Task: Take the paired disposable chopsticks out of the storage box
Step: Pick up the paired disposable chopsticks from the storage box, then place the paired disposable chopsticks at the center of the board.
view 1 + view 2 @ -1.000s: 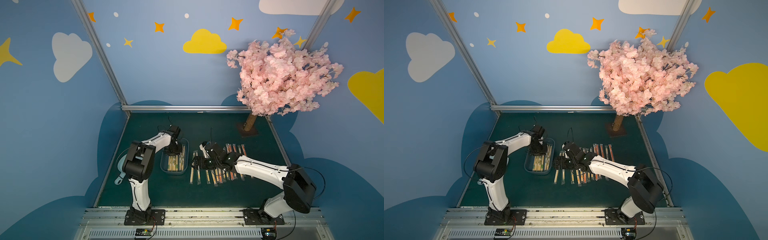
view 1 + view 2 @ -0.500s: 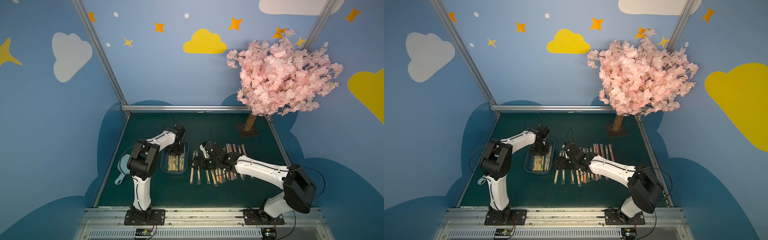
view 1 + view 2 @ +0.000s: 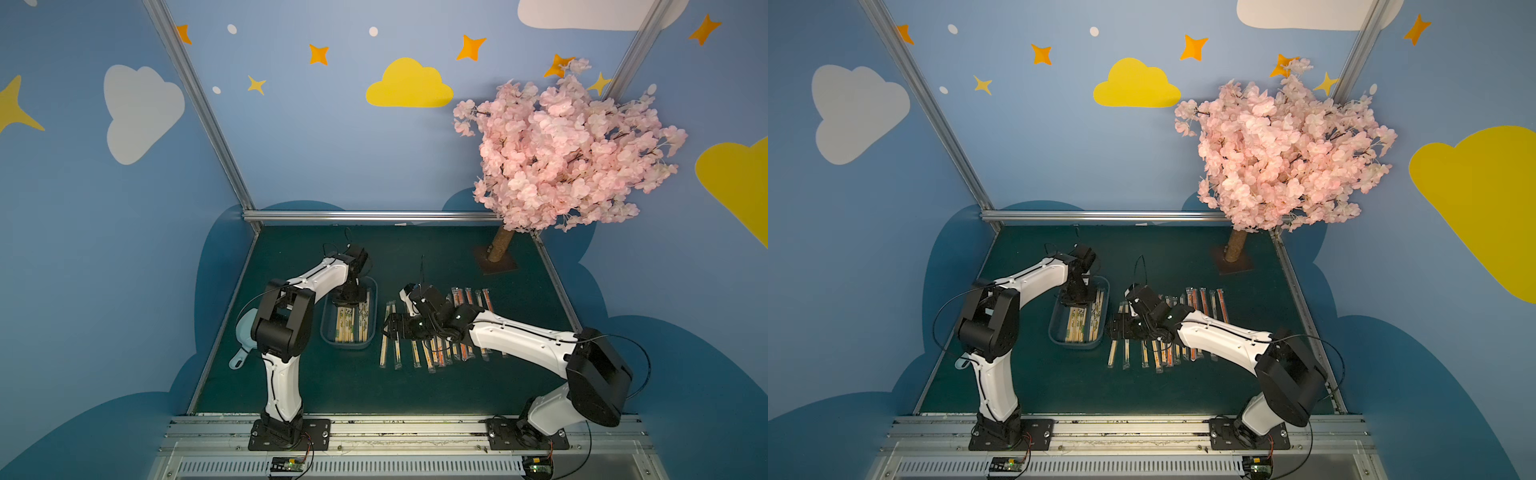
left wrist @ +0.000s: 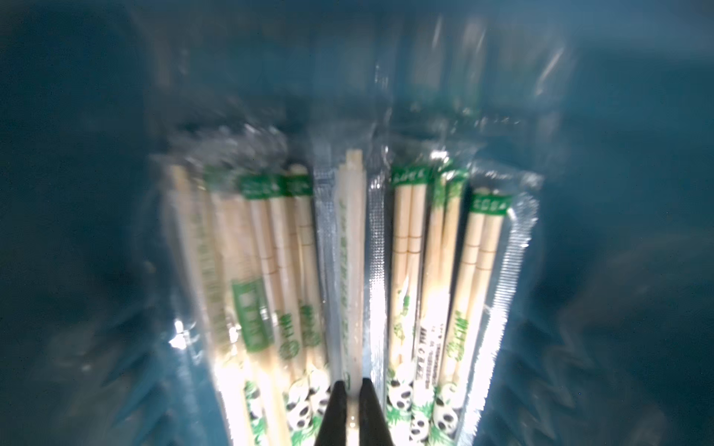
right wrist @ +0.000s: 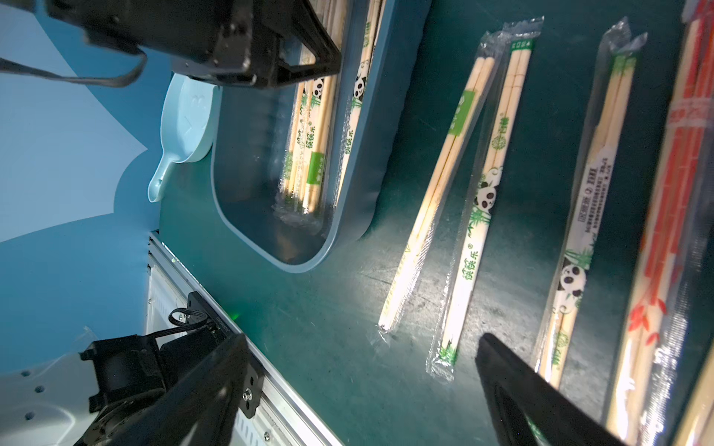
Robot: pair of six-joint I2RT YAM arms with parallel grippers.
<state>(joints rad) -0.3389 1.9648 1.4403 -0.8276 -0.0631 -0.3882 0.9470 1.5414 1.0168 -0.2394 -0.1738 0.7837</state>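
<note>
Now: my left fingers [image 4: 335, 417] are clenched on the middle chopstick pair [image 4: 349, 251] at bottom centre of the left wrist view. Its long axis runs straight up-frame, inside the storage box [image 5: 367, 146]. My right fingers [image 5: 517, 382] are released, over the bench [image 5: 328, 328].

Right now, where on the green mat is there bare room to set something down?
Widest: the mat strip between the front rail and the near ends of the storage box and the laid-out chopsticks. Also bare: the far mat up to the back rail, left of the tree base. Crowded: the narrow gap between box and chopsticks, by the right gripper.
</note>
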